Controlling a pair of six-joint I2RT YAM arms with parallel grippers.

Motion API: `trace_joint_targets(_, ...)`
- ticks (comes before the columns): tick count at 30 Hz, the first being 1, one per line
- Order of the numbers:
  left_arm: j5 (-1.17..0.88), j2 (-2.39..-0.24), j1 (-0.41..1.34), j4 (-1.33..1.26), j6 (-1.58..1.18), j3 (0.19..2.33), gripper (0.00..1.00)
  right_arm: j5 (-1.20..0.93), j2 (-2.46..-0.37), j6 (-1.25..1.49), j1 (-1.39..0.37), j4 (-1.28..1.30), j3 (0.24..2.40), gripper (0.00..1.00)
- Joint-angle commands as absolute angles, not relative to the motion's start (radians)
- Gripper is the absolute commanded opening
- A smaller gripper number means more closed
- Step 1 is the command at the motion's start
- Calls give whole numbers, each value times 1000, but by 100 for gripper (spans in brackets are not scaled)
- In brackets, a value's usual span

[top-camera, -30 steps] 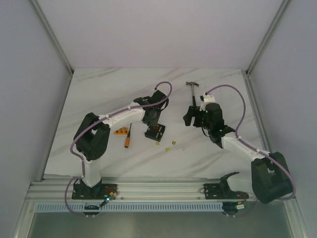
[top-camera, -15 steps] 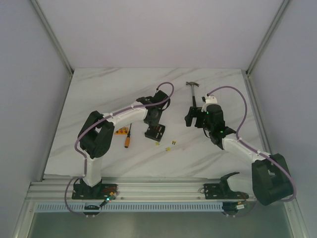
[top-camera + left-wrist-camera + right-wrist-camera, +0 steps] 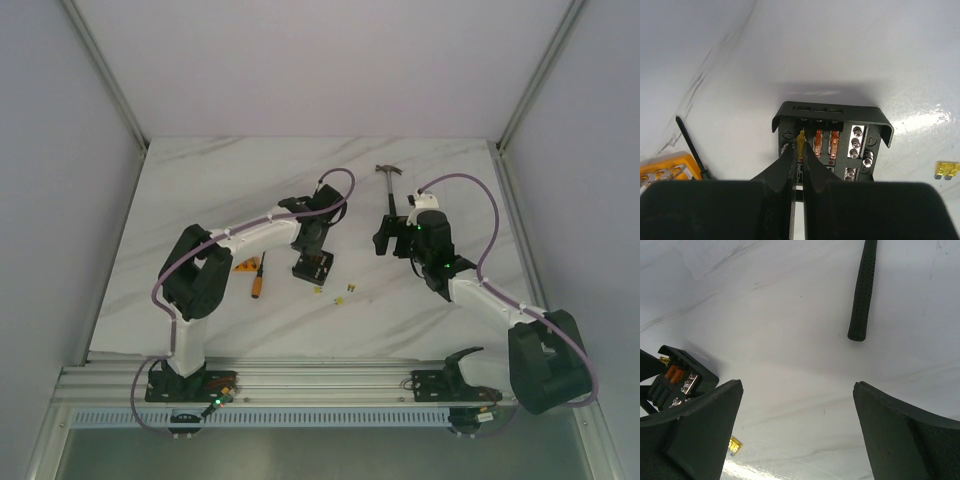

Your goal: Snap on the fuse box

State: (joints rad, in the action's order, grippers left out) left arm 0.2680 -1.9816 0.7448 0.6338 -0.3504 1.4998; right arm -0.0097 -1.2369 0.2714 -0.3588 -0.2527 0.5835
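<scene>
Our left gripper (image 3: 796, 152) pinches a yellow fuse (image 3: 801, 141) at the fuse box (image 3: 860, 146), our right gripper (image 3: 796, 390) is spread wide, and we ought to press the fuse straight into its slot.

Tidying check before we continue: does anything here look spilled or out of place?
Yes. Loose yellow fuses lie scattered on the table beside the fuse box, not in its slots. The box stands open, no lid showing, terminals exposed.

A robotics lab work cell: left arm (image 3: 250, 230) and right arm (image 3: 485, 297) bolted to an aluminium rail (image 3: 330, 383) at a white marble-patterned desk (image 3: 220, 180), boxed in by plain pale walls (image 3: 300, 60), hammer (image 3: 387, 190) and screwdriver (image 3: 257, 283) lying out.
</scene>
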Motion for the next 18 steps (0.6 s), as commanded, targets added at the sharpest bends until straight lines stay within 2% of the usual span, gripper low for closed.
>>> trace_joint_targets(1, 296, -1991, 753, 670, -335, 1513, 0, 5, -1221, 265, -352, -279, 571, 100)
trace_joint_targets(18, 294, -1994, 756, 667, -342, 1499, 0, 0, -1220, 267, -351, -283, 566, 100)
